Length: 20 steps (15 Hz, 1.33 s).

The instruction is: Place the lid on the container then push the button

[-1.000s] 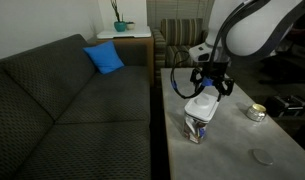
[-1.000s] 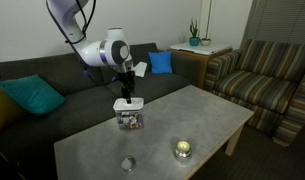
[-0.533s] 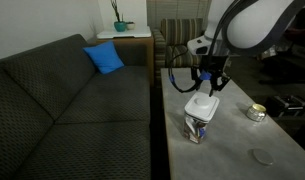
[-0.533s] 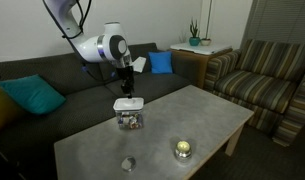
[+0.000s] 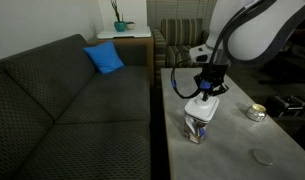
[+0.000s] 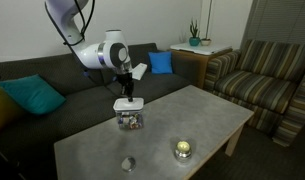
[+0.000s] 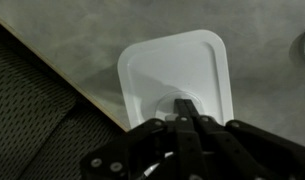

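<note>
One shut gripper, lowered onto the lid

Half a second ago the gripper hung higher, its fingers looking spread. In an exterior view I now see it lower, with the fingers drawn together, nothing between them, and the tips on the lid. The lid lies flat on top of the container. The container stands upright, long axis vertical, on the table near the edge beside the sofa. Blue and dark bits show through its clear wall.

In an exterior view from across the table, the gripper points straight down onto the lid, again lower than before. The container has kept its place, and dark contents show inside it.

In the wrist view the lid fills the middle, broad face up, with its raised rim running all round. Its sides sit slanted against the table edge. My fingertips meet, closed together, on its near half, touching the white plastic.
</note>
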{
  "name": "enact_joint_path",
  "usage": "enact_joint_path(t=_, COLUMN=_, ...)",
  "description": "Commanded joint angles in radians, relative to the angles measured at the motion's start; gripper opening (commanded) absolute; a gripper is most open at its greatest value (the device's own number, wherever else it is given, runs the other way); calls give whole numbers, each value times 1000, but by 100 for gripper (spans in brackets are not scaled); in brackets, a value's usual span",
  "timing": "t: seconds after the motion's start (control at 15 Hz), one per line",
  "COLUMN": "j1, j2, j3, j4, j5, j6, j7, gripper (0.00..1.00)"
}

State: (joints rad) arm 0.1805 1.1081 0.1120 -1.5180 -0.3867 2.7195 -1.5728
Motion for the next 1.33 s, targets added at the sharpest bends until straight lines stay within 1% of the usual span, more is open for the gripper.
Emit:
enact_joint_path(t=0.0, j1=-43, j2=22, j3=44, j4=-3, j5=13, j6=62, j7=-7, gripper=0)
enact_joint_path(t=0.2, j1=-55, j2=31, j3=56, j4=4, j5=17, j6=66, j7=-5, gripper=0)
enact_joint_path(t=0.4, j1=-41, j2=54, j3=36, j4=30, j5=24, j6=23, j7=34, gripper=0)
enact_joint_path(t=0.47, j1=-37, j2=68, j3=30, j4=45, j5=28, j6=5, j7=54, gripper=0)
enact_joint_path(t=0.6, j1=-48, j2=93, j3=42, j4=74, j5=39, j6=-34, j7=67, gripper=0)
enact_joint_path(t=1.0, j1=-62, j2=181, j3=66, j4=196, j5=86, j6=-108, j7=49, gripper=0)
enact_joint_path(t=1.13, j1=-58, j2=191, j3=64, j4=217, j5=94, j6=-134, j7=52, gripper=0)
enact_joint_path(t=1.27, j1=-56, j2=165, j3=63, j4=207, j5=100, j6=-164, j7=58, gripper=0)
